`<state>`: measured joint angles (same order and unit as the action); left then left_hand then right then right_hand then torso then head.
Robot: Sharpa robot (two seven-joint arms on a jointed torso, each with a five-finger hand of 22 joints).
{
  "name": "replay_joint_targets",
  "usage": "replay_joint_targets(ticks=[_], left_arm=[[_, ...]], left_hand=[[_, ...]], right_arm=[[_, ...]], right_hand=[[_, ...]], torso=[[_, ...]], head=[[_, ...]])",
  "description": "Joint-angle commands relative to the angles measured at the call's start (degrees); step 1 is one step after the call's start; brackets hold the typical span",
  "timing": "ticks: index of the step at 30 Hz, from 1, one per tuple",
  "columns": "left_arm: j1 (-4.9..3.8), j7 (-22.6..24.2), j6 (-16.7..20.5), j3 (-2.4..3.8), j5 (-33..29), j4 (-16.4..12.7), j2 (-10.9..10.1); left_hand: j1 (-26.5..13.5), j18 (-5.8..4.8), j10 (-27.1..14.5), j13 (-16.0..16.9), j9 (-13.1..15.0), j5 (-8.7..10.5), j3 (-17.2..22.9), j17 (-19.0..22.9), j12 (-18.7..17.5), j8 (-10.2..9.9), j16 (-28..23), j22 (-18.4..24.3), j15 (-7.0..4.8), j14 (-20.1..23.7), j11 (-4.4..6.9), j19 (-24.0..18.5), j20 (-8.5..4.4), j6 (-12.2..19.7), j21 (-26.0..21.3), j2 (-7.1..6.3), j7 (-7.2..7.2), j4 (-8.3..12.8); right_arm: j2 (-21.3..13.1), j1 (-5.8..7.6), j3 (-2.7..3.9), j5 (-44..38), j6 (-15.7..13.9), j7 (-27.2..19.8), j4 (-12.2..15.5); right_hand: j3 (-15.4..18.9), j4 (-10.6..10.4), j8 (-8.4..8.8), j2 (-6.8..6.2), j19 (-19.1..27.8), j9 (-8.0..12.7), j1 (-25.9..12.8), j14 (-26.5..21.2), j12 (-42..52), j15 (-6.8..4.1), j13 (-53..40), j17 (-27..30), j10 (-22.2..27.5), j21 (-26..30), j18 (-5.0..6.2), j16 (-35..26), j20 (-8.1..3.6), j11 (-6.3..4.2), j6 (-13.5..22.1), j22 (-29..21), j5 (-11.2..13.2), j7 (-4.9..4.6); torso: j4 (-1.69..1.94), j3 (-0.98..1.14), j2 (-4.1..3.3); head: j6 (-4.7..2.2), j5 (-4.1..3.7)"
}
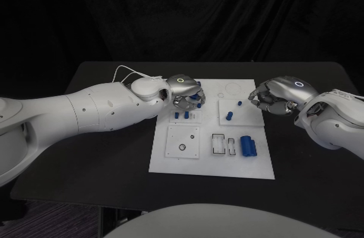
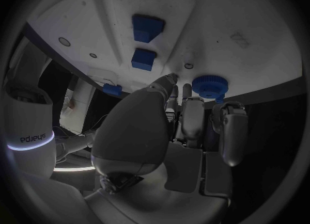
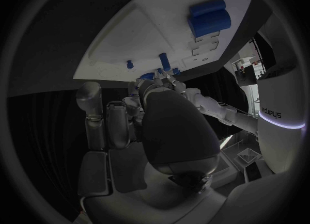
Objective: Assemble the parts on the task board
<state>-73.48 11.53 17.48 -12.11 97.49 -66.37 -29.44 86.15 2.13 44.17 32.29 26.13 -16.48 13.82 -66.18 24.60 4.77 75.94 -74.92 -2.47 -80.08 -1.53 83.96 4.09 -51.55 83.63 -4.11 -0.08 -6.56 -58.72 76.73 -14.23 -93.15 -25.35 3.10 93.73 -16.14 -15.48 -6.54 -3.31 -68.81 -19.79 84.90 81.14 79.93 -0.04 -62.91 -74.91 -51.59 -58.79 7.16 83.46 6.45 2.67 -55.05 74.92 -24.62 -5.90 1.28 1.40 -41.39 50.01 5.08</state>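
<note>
Left hand (image 1: 180, 89) fingers (image 2: 169, 87) reach toward the blue gear (image 2: 209, 85) just beside the tips; whether they grip it I cannot tell. Gear sits at the board's (image 1: 212, 167) far-left part. Right hand (image 1: 274, 97) curled, empty, farther away.

Robotics lab: black curtain (image 1: 190, 22), black table (image 1: 99, 143), white task board (image 1: 204, 164).
</note>
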Motion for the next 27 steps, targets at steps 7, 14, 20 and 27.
replay_joint_targets(ticks=[7,14,20,27], left_arm=[[0.82,3.03,0.74,0.05,0.00,0.41,0.60],[1.23,3.27,0.53,0.04,0.00,0.58,0.68],[1.41,3.51,0.94,0.04,0.00,0.70,0.69],[1.49,4.16,4.38,0.04,0.00,0.31,-0.05]], left_hand=[[-0.47,-0.39,2.80,0.54,0.89,0.60,1.92,0.12,1.17,1.25,0.62,-12.80,-1.15,-0.07,1.40,2.26,-0.83,-2.73,0.00,0.36,0.94,0.87],[-1.02,-0.27,3.10,0.10,0.77,1.03,2.73,1.42,0.48,0.33,0.02,-12.64,-1.30,0.51,1.43,1.97,-1.07,-1.72,-0.47,-0.03,0.53,1.20],[-1.32,-0.27,4.50,-0.14,1.22,1.10,3.50,1.64,0.41,0.82,0.04,-12.63,-1.71,0.60,2.17,1.94,-1.16,-3.19,-0.51,0.25,1.57,1.57],[-0.92,-0.31,8.77,-0.26,2.29,0.60,4.68,2.40,0.94,2.13,-0.04,-12.68,-1.99,0.54,2.47,2.05,-1.28,-6.69,-0.37,1.20,2.29,3.15]], right_arm=[[0.33,0.04,0.04,-0.10,0.83,0.95,-0.14],[0.37,0.04,0.04,-0.10,1.08,1.16,-0.22],[0.58,0.04,0.04,-0.10,1.34,1.29,-0.37],[0.68,0.03,0.04,-0.10,1.70,1.48,-0.47]], right_hand=[[-0.40,-0.08,-0.22,-0.51,0.23,-0.06,-0.16,-0.30,-0.34,-0.14,0.02,-4.47,0.27,0.27,-0.15,-0.28,-0.18,0.00,-0.49,5.89,-0.39,-0.06],[-0.44,-0.09,-0.21,-0.49,0.34,-0.07,-0.15,-0.44,-0.36,-0.14,0.05,-4.31,0.26,0.43,-0.12,-0.39,-0.19,0.00,-0.47,5.84,-0.41,-0.07],[-0.44,-0.09,-0.21,-0.49,0.34,-0.07,-0.15,-0.44,-0.36,-0.14,0.05,-4.31,0.26,0.43,-0.12,-0.39,-0.19,0.00,-0.47,5.84,-0.41,-0.07],[-0.52,-0.07,-0.23,-0.47,0.62,-0.09,-0.11,-0.66,-0.40,-0.14,0.09,-4.07,0.24,0.84,-0.03,-0.56,-0.20,0.00,-0.52,5.72,-0.42,-0.11]], torso=[[-0.15,0.10,-0.06],[-0.12,0.13,0.05],[-0.28,0.12,0.06],[-0.09,0.08,0.01]], head=[[-0.01,0.16],[-0.01,0.11],[-0.01,0.36],[-0.01,0.30]])
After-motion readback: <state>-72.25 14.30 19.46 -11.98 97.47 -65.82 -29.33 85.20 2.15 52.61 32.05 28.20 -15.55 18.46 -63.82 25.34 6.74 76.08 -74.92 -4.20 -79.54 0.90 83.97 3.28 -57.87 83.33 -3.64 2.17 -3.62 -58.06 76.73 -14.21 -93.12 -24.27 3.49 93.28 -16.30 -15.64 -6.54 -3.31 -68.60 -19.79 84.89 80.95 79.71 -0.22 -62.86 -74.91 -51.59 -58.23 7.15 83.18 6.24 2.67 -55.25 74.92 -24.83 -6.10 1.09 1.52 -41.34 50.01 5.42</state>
